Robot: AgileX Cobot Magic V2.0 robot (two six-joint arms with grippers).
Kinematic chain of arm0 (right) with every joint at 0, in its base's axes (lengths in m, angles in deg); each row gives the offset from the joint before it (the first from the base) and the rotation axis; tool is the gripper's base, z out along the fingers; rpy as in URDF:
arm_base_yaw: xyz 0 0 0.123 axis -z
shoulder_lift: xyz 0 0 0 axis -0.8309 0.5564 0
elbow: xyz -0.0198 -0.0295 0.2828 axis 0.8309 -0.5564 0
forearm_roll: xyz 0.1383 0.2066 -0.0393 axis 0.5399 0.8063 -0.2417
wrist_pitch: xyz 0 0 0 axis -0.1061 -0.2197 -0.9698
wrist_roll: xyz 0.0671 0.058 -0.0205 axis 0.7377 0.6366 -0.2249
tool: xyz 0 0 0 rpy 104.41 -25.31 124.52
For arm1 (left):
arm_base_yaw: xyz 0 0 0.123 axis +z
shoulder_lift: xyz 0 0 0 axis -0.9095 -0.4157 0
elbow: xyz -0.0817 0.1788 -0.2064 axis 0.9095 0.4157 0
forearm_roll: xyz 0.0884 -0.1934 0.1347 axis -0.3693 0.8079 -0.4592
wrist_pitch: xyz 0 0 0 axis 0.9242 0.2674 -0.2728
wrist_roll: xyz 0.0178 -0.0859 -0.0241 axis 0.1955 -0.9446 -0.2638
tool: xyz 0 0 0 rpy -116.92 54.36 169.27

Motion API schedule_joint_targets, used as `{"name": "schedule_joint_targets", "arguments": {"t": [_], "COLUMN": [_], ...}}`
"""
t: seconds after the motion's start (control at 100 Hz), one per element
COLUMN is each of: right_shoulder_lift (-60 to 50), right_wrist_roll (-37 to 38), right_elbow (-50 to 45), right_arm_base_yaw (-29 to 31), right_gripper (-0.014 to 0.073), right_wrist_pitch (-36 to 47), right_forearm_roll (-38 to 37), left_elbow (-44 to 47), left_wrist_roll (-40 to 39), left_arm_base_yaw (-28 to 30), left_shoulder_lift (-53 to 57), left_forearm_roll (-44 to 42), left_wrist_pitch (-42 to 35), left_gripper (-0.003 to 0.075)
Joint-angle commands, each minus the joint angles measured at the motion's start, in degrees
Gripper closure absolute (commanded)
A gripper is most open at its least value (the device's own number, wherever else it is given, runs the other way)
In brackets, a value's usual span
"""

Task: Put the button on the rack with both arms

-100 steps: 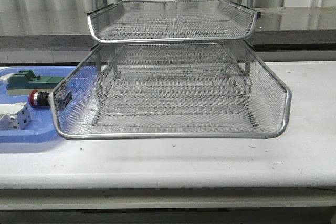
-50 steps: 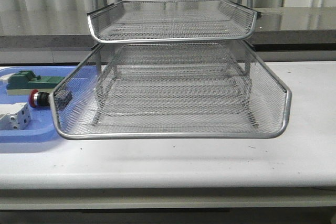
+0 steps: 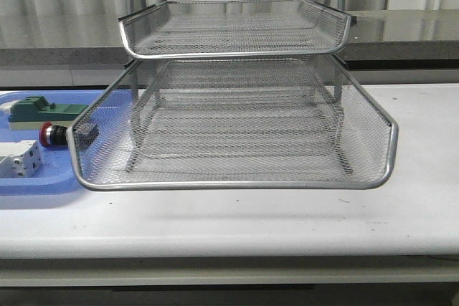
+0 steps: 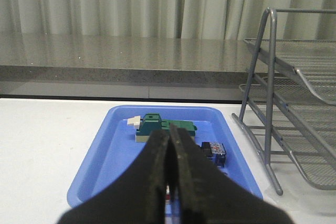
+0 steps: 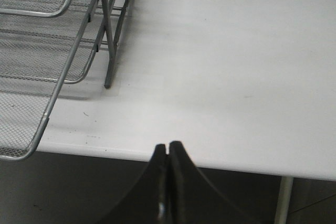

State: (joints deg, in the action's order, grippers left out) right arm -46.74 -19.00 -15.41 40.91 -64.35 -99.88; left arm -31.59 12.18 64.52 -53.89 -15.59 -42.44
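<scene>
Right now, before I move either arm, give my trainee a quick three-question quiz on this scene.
1. True or false: the button already lies in the rack.
2. What does the button rest on: A) the blue tray, B) the table, C) the rack's top tier?
3. How do the fingers of the left gripper and right gripper stand?

Key: 1 false. 2 A. 3 both shut, holding nothing.
</scene>
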Motion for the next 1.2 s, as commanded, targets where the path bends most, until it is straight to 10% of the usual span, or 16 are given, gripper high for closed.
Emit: {"name": "schedule_joint_targets", "arguments": {"t": [0.0, 0.38, 0.87, 1.19], "right_shoulder_lift": [0.1, 0.1, 0.1, 0.1], "right_wrist_roll": [-0.03, -0.03, -0.03, -0.03], "right_elbow": [2.0, 2.0, 2.0, 2.0], "right_arm_base_yaw": [0.32, 0.32, 0.32, 0.32], "right_gripper": [0.0701, 0.0701, 0.0701, 0.0701], "right_wrist_pitch": [3.3, 3.36, 3.36, 3.36], "right_forearm_roll": [-1.36, -1.36, -1.36, -1.36], "left_elbow": [1.35, -15.35, -51.96, -68.03], "left_wrist_roll": [-0.47, -0.47, 1.01, 12.05], "left_arm_base_yaw": [-0.07, -0.07, -0.07, -0.07], "left_shoulder_lift": [1.73, -9.39, -53.21, -75.8], "left_forearm_roll": [0.6, 5.1, 4.16, 4.06], "left_wrist_pitch": [-5.97, 3.59, 31.81, 35.72], "left_gripper": [0.0741, 0.0741, 0.0741, 0.074]}}
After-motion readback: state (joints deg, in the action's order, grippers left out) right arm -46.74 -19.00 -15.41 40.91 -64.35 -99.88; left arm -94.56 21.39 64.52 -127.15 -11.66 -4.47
